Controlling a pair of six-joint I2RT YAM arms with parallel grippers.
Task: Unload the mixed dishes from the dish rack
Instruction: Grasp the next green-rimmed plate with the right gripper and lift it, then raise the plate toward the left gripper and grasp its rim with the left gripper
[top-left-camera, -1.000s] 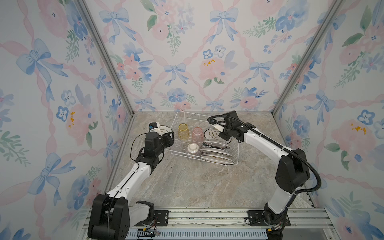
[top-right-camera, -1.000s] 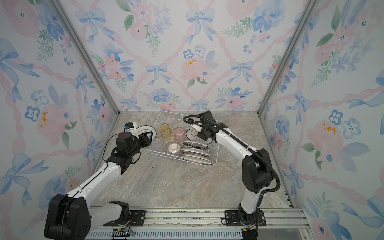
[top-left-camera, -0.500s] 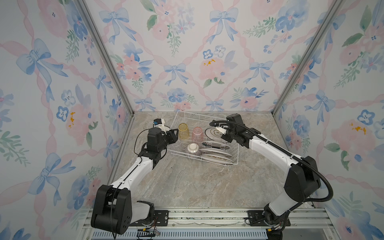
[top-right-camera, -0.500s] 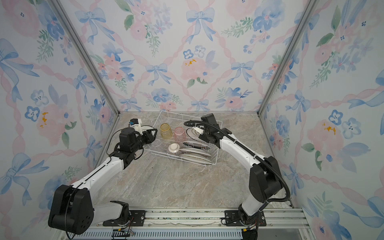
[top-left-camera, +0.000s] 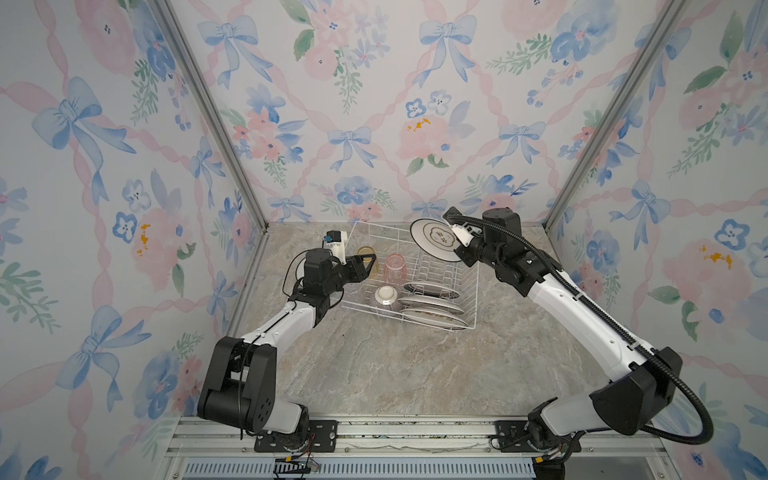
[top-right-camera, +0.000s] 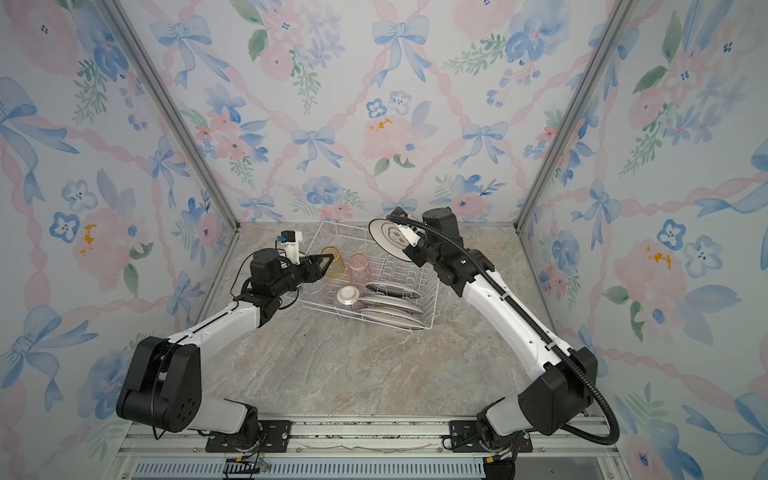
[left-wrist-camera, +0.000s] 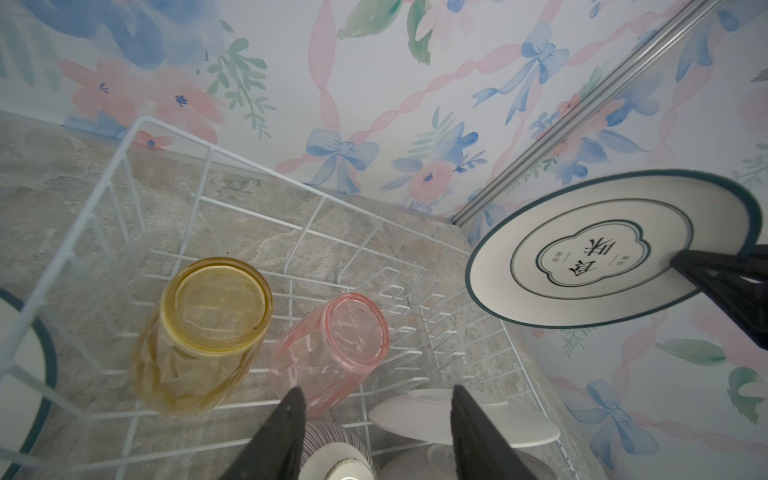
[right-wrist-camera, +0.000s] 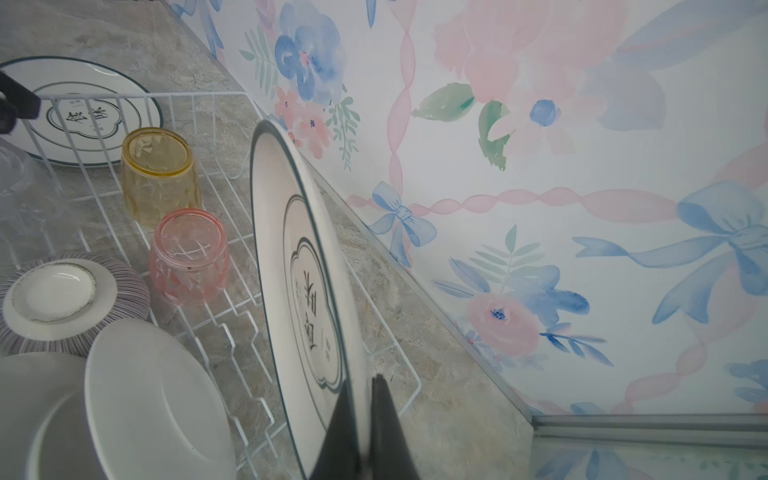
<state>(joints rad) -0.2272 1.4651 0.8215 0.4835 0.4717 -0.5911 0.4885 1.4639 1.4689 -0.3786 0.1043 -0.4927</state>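
The dish rack (top-left-camera: 475, 303) sits at the back of the desk (top-left-camera: 395, 374). It holds an upturned yellow tumbler (top-left-camera: 365, 253), a pink tumbler (top-left-camera: 394, 268), a ribbed bowl (top-left-camera: 385, 296) and three slotted plates (top-left-camera: 432, 305). A green-rimmed plate (top-left-camera: 434, 239) hangs tilted above its far right corner, its edge clenched in the right hand (right-wrist-camera: 362, 384). The left hand (left-wrist-camera: 376, 390) hovers released and empty over the rack's left side, near the yellow tumbler.

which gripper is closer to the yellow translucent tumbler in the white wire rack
Left. The left gripper hovers right beside the yellow translucent tumbler; the right gripper is across the white wire rack, holding a green-rimmed white plate aloft.
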